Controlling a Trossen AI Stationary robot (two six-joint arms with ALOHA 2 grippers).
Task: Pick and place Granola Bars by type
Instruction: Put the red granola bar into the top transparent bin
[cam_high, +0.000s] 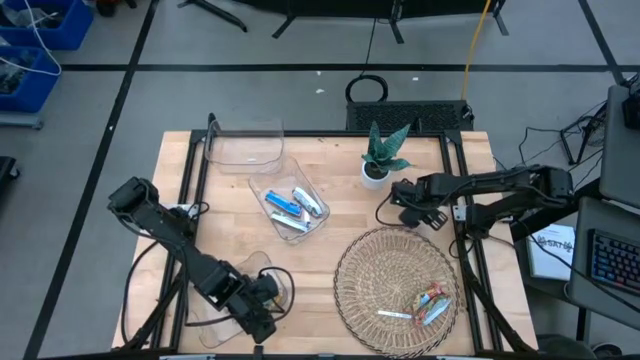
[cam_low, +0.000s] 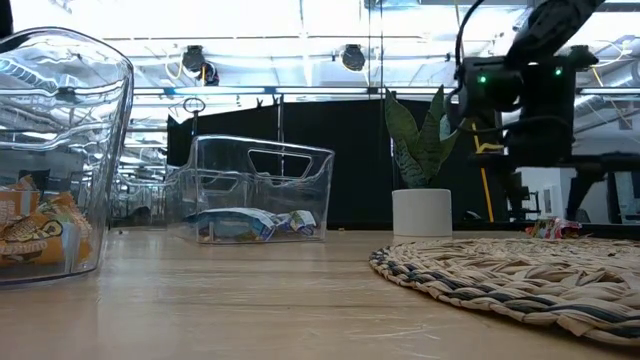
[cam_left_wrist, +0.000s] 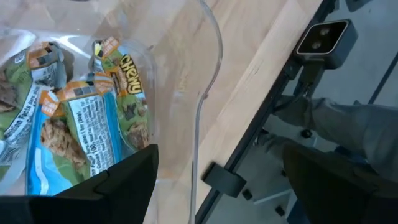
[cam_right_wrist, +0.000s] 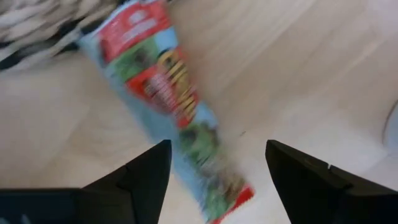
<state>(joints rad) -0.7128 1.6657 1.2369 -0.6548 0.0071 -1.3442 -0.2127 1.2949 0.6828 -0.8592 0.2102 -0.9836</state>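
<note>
Several granola bars lie in three places. Green-gold and blue ones (cam_left_wrist: 93, 124) fill the clear tub (cam_high: 240, 290) at the near left. Blue and silver-blue ones (cam_high: 292, 207) sit in the middle clear tub (cam_high: 262, 188). A few bars (cam_high: 430, 302) rest on the woven tray (cam_high: 360, 290). One red-and-green bar (cam_right_wrist: 174, 99) lies flat on the wood below my right gripper (cam_right_wrist: 217, 168), which is open near the plant (cam_high: 382, 155). My left gripper (cam_left_wrist: 230, 186) is open above the near-left tub's rim (cam_left_wrist: 199, 93).
An empty clear tub (cam_high: 245, 145) stands at the far left of the table. The potted plant in its white pot (cam_low: 422, 212) is just beyond my right gripper (cam_high: 402, 205). The table's near edge and a mounted camera (cam_left_wrist: 323, 40) lie close to my left gripper (cam_high: 268, 298).
</note>
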